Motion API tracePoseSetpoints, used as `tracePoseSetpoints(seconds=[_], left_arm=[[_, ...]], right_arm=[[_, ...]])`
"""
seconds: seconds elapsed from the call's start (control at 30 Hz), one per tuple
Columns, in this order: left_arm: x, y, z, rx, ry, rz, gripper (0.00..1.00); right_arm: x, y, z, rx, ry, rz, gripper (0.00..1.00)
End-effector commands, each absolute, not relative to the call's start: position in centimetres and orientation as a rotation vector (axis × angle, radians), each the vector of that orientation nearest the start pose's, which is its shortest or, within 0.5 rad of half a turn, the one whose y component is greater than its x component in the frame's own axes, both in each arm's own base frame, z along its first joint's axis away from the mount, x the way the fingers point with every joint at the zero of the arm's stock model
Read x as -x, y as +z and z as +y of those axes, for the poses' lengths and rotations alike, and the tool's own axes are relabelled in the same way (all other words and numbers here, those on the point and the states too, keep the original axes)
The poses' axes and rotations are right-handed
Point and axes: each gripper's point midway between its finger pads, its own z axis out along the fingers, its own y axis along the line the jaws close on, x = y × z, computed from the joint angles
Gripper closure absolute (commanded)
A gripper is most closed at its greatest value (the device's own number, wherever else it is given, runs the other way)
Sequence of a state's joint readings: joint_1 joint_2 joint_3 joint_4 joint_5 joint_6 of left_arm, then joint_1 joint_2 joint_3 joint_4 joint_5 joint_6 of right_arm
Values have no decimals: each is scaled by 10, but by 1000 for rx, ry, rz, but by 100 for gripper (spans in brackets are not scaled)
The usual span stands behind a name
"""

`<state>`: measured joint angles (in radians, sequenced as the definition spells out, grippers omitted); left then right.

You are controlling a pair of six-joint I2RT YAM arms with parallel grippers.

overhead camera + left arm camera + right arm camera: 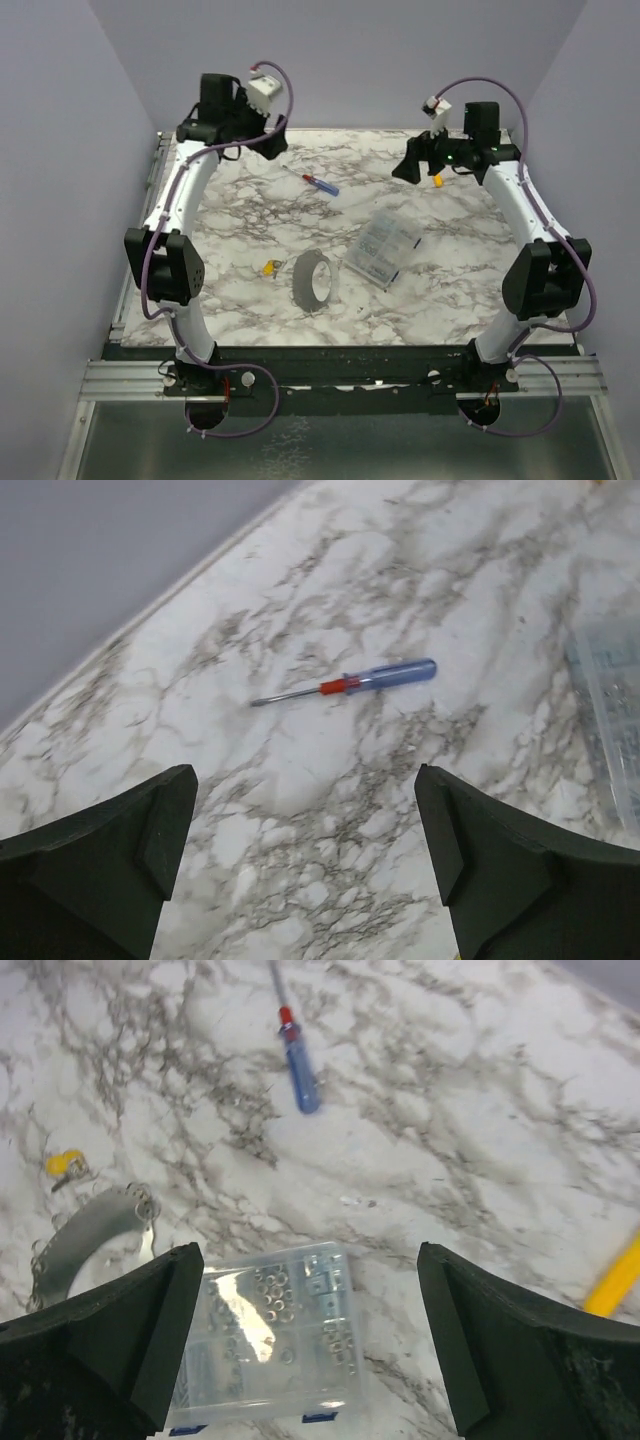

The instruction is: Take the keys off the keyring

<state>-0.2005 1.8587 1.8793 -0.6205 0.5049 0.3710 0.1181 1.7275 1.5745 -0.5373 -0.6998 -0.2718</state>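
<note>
The keyring (312,282), a wide grey metal hoop, stands on edge on the marble table near the front middle. A tiny yellow key (269,267) lies just left of it. In the right wrist view the hoop's band (90,1240) and the yellow key (62,1163) show at the left edge. My left gripper (272,145) hangs open and empty high over the far left; its view (305,850) shows a screwdriver on the marble between the fingers. My right gripper (408,168) hangs open and empty over the far right, above the clear box in its own view (310,1330).
A blue-and-red screwdriver (322,184) lies at the far middle and also shows in the left wrist view (350,682). A clear compartment box (384,248) of small metal parts lies right of the hoop. A small yellow piece (438,181) lies near the right gripper.
</note>
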Motion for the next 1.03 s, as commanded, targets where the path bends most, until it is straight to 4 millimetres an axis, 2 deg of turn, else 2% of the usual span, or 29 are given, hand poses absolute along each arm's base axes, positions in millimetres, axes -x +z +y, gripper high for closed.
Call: tracePoseSetpoints(seconds=[0.0, 0.07, 0.17, 0.3, 0.4, 0.47, 0.6, 0.77, 1.0], left_arm=[[-515, 263, -96, -475, -406, 2116, 1], [-523, 259, -60, -336, -356, 2171, 1], [-526, 238, -11, -130, -277, 2272, 1], [-510, 205, 23, -56, -132, 2394, 1], [-490, 179, 34, -38, -54, 2457, 1], [-476, 162, 36, -28, -32, 2484, 1], [-448, 137, 37, 9, -14, 2521, 1], [-424, 117, 39, 29, 13, 2569, 1], [-426, 119, 40, 53, 15, 2561, 1]], right_arm=[[-459, 284, 118, 598, 663, 1891, 0], [-463, 286, 85, 513, 638, 1898, 0], [-463, 273, 43, 402, 588, 1955, 0], [-455, 234, -7, 267, 521, 2061, 0], [-443, 200, -27, 213, 488, 2139, 0], [-435, 183, -33, 202, 466, 2181, 0], [-419, 153, -30, 205, 480, 2244, 0], [-406, 136, -25, 197, 509, 2277, 0], [-407, 132, -24, 200, 527, 2284, 0]])
